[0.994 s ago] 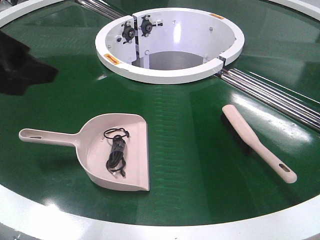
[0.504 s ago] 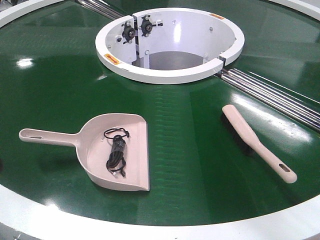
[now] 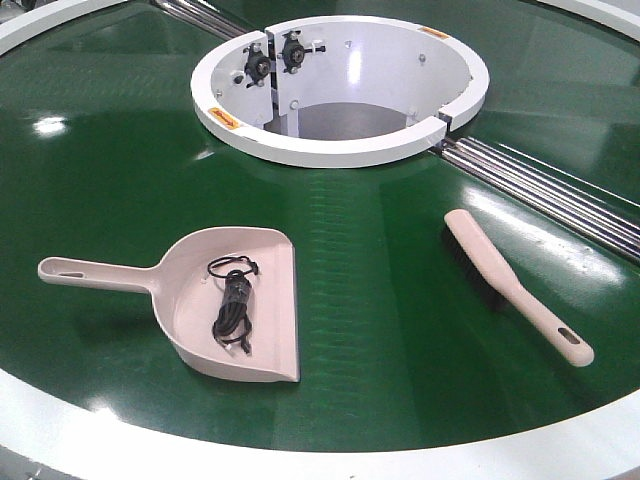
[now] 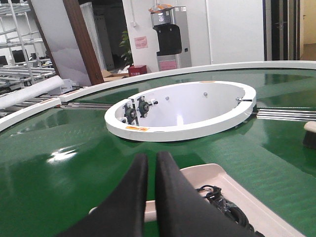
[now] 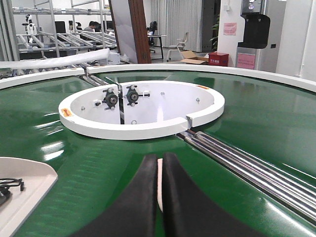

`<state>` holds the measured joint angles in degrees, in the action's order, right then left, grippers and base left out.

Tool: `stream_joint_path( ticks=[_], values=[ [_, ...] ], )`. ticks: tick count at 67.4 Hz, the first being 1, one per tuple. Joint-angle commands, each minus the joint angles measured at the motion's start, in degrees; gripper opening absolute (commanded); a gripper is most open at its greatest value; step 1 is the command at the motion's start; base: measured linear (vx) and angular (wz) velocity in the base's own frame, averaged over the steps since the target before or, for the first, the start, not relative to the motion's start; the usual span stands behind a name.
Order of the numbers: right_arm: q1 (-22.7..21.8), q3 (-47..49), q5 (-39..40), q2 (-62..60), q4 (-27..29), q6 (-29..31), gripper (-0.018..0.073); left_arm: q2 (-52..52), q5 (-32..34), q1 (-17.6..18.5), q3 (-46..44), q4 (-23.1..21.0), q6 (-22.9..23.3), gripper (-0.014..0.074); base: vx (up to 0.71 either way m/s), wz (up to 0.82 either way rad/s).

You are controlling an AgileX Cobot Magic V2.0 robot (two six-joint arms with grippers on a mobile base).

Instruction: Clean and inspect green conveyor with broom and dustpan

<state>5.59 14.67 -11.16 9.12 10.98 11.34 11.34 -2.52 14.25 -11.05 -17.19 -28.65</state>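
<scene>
The glossy dark green conveyor belt (image 3: 380, 290) fills the frame, edged by a white outer rim (image 3: 330, 462) along the bottom and a white ring hub (image 3: 340, 150) at upper centre. The pale pink-beige plastic dustpan (image 3: 270, 300), lower left, carries a black coiled cord (image 3: 232, 302). The pink-beige hand broom (image 3: 515, 283), right, shows black bristles. Silvery metal rails (image 3: 545, 190) gleam at upper right.

On the glossy green conveyor (image 3: 380, 290), the pale dustpan (image 3: 200, 300) lies flat at left, the black-bristled broom (image 3: 515, 285) well apart at right.
</scene>
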Motion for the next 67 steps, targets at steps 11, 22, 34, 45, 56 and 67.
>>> stream_joint_path(
  ticks=[11, 22, 34, 45, 56, 67],
  values=[
    [-0.16, 1.52, 4.45, 0.65, 0.1, 0.59, -0.0008, 0.68, 4.72, 0.28, -1.52, -0.68, 0.55, -0.0008, 0.0, 0.0],
    [-0.16, 1.52, 4.32, 0.65, 0.1, 0.59, -0.0008, 0.68, 4.72, 0.28, -1.52, -0.68, 0.55, -0.0008, 0.0, 0.0],
    [-0.16, 1.52, 4.32, 0.65, 0.1, 0.59, -0.0008, 0.68, 4.72, 0.28, -1.52, -0.68, 0.55, -0.0008, 0.0, 0.0],
    [-0.16, 1.52, 4.32, 0.65, 0.1, 0.59, -0.0008, 0.3, 5.5, 0.28, -0.17, -0.47, 0.5, -0.0008, 0.0, 0.0],
    [-0.16, 1.52, 4.26, 0.65, 0.1, 0.57, -0.0008, -2.23, 6.43, -0.96, 5.42, 8.19, 9.78, -0.0008, 0.0, 0.0],
    [-0.16, 1.52, 4.26, 0.65, 0.1, 0.57, -0.0008, -7.44, 7.22, -5.08, 12.55, 15.71, 25.69, -0.0008, 0.0, 0.0]
  ],
)
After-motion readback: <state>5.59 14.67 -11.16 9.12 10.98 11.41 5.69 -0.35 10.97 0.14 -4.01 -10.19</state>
